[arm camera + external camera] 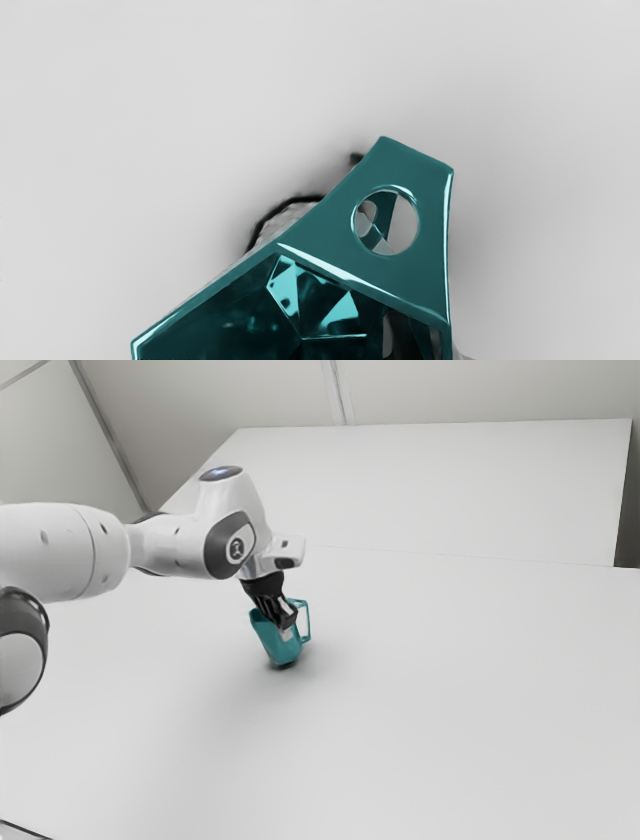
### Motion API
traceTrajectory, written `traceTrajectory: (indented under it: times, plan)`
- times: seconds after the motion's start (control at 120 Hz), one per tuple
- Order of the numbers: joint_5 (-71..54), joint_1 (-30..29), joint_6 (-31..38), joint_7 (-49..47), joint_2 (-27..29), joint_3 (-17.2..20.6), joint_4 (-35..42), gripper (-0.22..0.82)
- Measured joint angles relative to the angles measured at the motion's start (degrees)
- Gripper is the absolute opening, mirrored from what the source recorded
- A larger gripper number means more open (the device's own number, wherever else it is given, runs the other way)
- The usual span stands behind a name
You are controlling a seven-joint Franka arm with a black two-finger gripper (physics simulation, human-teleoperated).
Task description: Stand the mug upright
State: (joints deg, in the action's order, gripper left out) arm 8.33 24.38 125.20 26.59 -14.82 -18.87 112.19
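Fingers (285, 619) at tilted mug (282, 651), exterior view, glossy interior (225, 315), wrist view

Diffuse light is washing the tabletop (450, 730) a bright, pale grey in the exterior view, while the wall (220, 395) behind is looking a shade dimmer. A soft-edged shadow is pooling around the mug (280, 647), darkening right at its base. In the wrist view, white-teal glints are running along the mug's edges, and its inside is sinking into deep shade.
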Motion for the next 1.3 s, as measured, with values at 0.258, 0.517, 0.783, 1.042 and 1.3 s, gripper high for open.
traceTrajectory:
  times: [0.258,0.517,0.783,1.042,1.3]
  plan:
    - [-3.0,2.8,6.3,-2.1,-2.2,-0.1,-0.9,-0.18]
    - [-3.5,3.2,8.2,-3.7,-2.8,-0.1,-0.9,-0.18]
    - [-4.2,3.6,8.4,-4.2,-3.0,-0.1,-1.5,0.15]
    - [-4.9,4.0,7.7,-4.2,0.8,-0.2,-3.2,0.47]
    - [-5.5,3.7,0.6,-5.6,10.9,-1.4,-3.9,0.56]
